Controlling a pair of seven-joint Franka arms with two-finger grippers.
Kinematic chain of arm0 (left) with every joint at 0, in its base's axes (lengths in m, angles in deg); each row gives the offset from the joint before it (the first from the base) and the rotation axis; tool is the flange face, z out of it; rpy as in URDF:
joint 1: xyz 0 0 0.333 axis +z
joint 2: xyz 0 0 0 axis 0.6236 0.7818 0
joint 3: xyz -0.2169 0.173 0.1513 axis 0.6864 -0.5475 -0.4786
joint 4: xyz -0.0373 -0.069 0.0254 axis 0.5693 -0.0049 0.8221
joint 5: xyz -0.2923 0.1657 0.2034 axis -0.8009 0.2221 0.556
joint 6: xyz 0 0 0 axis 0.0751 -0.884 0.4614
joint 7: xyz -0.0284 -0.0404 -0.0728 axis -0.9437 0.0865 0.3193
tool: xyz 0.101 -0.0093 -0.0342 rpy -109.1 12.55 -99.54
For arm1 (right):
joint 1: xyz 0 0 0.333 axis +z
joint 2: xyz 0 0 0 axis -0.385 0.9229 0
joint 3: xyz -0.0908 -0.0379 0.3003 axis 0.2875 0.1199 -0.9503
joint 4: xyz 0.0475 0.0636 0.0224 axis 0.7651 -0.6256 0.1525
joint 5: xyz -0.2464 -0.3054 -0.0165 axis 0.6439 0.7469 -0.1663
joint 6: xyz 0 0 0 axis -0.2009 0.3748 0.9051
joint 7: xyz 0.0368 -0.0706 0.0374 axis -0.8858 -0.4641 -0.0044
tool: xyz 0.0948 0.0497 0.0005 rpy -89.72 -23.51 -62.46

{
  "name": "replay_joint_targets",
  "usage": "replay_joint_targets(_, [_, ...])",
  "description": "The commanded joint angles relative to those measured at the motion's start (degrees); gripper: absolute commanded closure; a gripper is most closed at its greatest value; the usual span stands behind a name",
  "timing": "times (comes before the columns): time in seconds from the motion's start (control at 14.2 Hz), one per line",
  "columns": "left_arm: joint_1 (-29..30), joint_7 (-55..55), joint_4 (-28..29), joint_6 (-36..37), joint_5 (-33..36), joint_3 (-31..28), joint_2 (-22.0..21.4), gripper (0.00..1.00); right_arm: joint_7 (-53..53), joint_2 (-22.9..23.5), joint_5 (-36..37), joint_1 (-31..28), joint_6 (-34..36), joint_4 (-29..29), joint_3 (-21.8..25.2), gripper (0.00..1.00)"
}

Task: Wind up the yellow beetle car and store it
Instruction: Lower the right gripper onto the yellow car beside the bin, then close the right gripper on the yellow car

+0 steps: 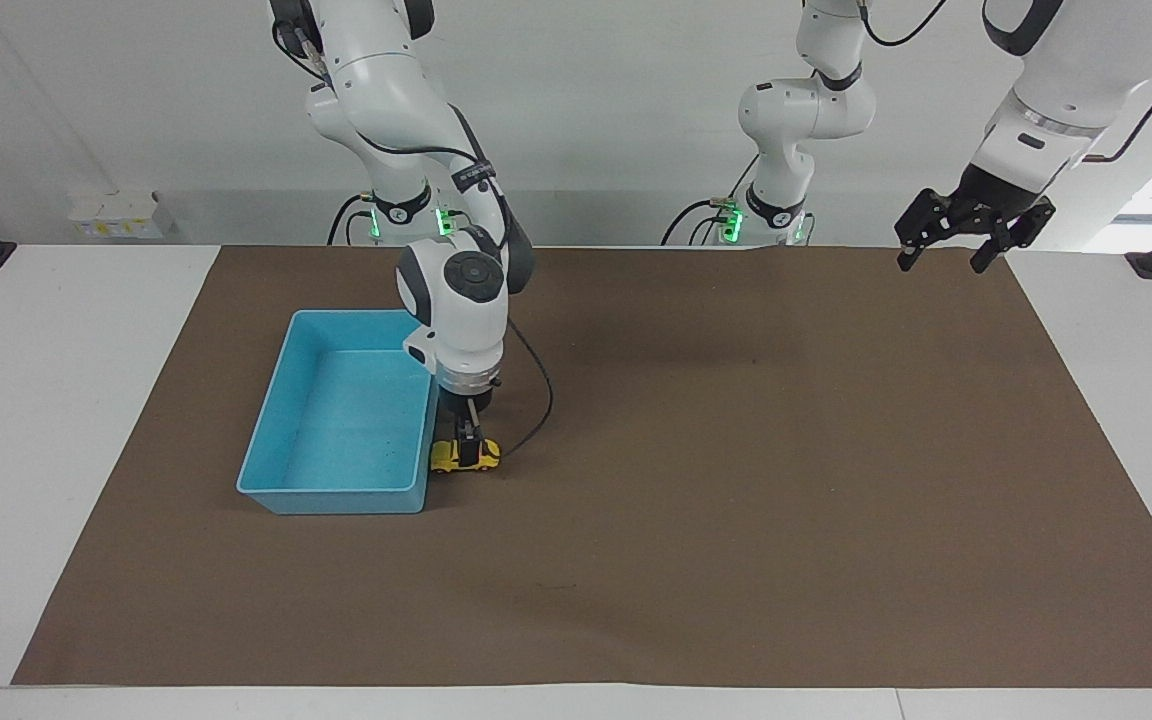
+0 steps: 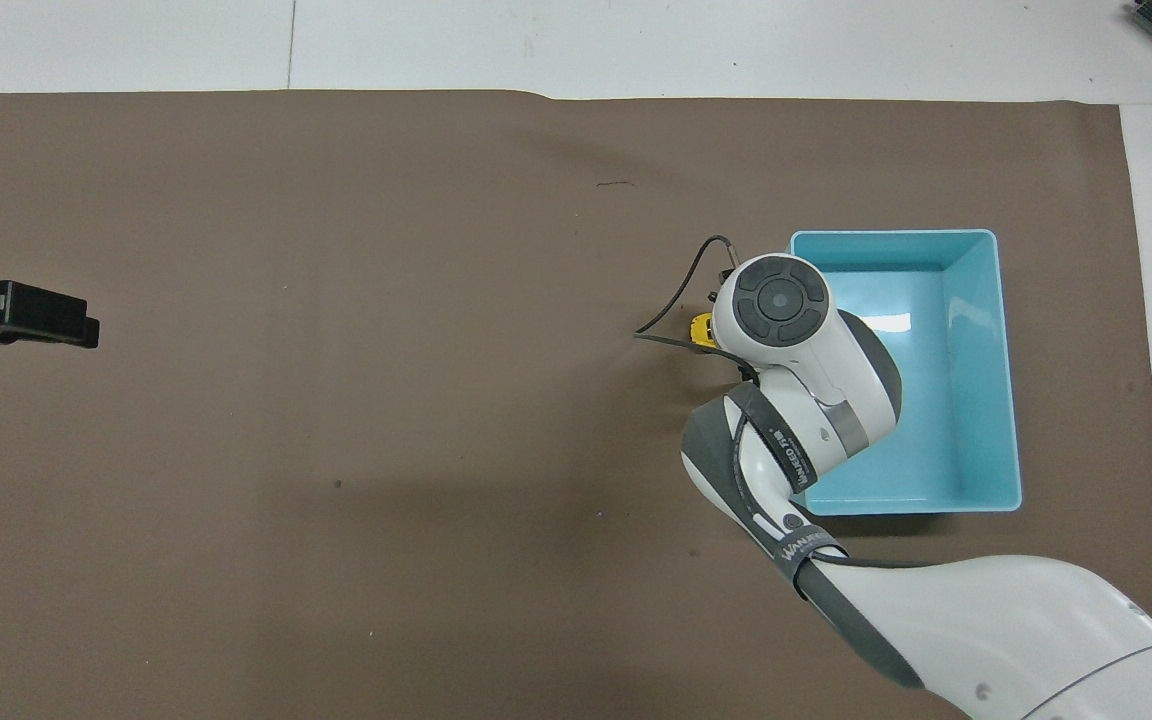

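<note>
- Shows the car (image 1: 465,457) wheels-down on the mat (image 1: 736,500), outside the bin (image 1: 266,490), close against the bin's long wall that faces the left arm's end of the table, near the corner farther from the robots; cannot tell whether touching that wall.
- Puts the right gripper (image 1: 469,437) straight down on the car, wrist vertical above it, hiding most of the car in the overhead view.
- Cannot tell whether clamped on the car or only set around it.
- Reads as the wind-up step: probably keeps the car low, wheels on the mat, so that a drag along the mat can load the spring.
- Suits storing too: needs only a short lift over the bin's wall from here.
- Leaves the bin empty, so storing not yet done.
- Holds the left gripper (image 1: 940,266) high over the mat toward the left arm's end, jaws apart, gripping nothing.
- Is still moving it there, well apart from the car and the bin, likely to keep out of the right arm's way.
- Lets a cable (image 1: 541,400) hang from the right wrist, looping just beside the car; risks snagging on a drag along the mat.
</note>
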Motion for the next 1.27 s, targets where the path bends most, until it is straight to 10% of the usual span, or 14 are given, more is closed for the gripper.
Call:
replay_joint_targets(0.0, [0.54,-1.32,3.44,0.44,1.14,0.1,-0.86,0.0,-1.65,0.63,1.57,-1.61,-3.0,-0.71,-0.5,0.0])
replay_joint_targets(0.35, [0.63,-0.97,2.57,-2.63,0.97,-0.25,-0.17,0.0,-5.43,0.89,0.26,-2.23,-4.76,-0.88,-0.58,0.06])
replay_joint_targets(0.63, [0.02,-2.89,1.87,-1.67,3.15,-0.16,-0.34,0.0,-3.84,0.81,-1.24,-1.88,-4.76,-0.97,-0.67,0.95])
replay_joint_targets(1.19, [-0.16,-4.49,2.75,0.7,3.08,0.1,-1.04,0.0,-2.36,-1.12,-2.56,1.64,1.37,4.03,-1.46,1.0])
